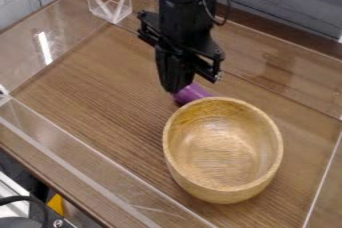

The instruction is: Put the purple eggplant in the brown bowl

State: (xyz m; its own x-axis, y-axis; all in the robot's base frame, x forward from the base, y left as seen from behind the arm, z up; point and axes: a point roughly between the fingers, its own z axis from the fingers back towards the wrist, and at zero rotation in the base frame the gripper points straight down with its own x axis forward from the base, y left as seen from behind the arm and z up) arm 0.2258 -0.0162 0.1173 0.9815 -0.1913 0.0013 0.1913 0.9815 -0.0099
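The scene is 1 wooden table [94, 92] enclosed by clear walls [54, 32], with 1 black robot arm [185, 2] reaching down from the far side.

The gripper [174, 84] points straight down over the table, just to the far left of the brown bowl [223, 150]. Its fingers are pressed together. Whether they pinch anything cannot be told from this view; the tips are close to the purple eggplant [195, 92], and contact is not clear.

The purple eggplant lies on the table, just beyond the bowl's far rim and close against it. Only its right part shows; the rest is hidden behind the gripper. It is outside the bowl.

The brown bowl stands upright on the near right part of the table. Its inside shows bare wood grain, with nothing in it.

1 clear folded stand [110, 4] sits at the far left, well apart from the gripper and bowl.
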